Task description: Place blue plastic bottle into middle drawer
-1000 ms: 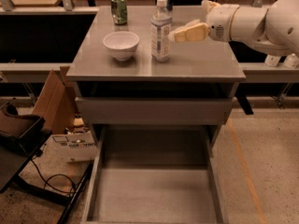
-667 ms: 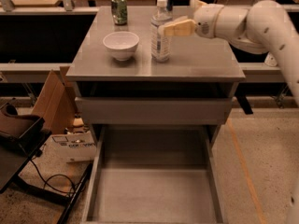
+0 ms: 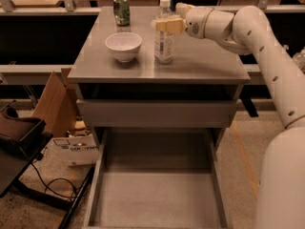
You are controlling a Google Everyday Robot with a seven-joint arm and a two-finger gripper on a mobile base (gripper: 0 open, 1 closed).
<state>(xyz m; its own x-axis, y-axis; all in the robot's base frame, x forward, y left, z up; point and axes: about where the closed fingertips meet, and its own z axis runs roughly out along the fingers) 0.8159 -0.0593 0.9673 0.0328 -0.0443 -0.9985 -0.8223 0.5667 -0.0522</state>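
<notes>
- Since the frames of a second ago, the gripper [image 3: 165,25] has been carried leftward over the counter [image 3: 205,63] in the camera view. It was clear of the blue plastic bottle [image 3: 164,46] on the right and is now level with the bottle's shoulder. The bottle itself has not been shifted.
- The bottle is stood upright near the middle of the counter, long axis vertical, white cap uppermost. The white bowl [image 3: 123,46] is just beside it on the left, and the green can [image 3: 121,9] is set further back.
- The gripper's tan tip is laid across the front of the bottle just below the cap, brought in level from the right by the white arm [image 3: 257,30]. The approach is thus square to the bottle's long axis, and the bottle is met at the tip itself rather than off to one side.
- Whether the gripper is closed on the bottle or merely set around it cannot be told.
- The middle drawer [image 3: 157,194] is pulled out at the bottom of the cabinet, beneath the closed drawer front [image 3: 157,113]. From the gripper it lies down and toward the camera, past the counter's front edge.
- The coming move is judged to turn on that offset: a lift off the counter, a carry forward over the edge, then a long descent. With the hold being taken so high, some swing at the bottle's base is to be expected.
</notes>
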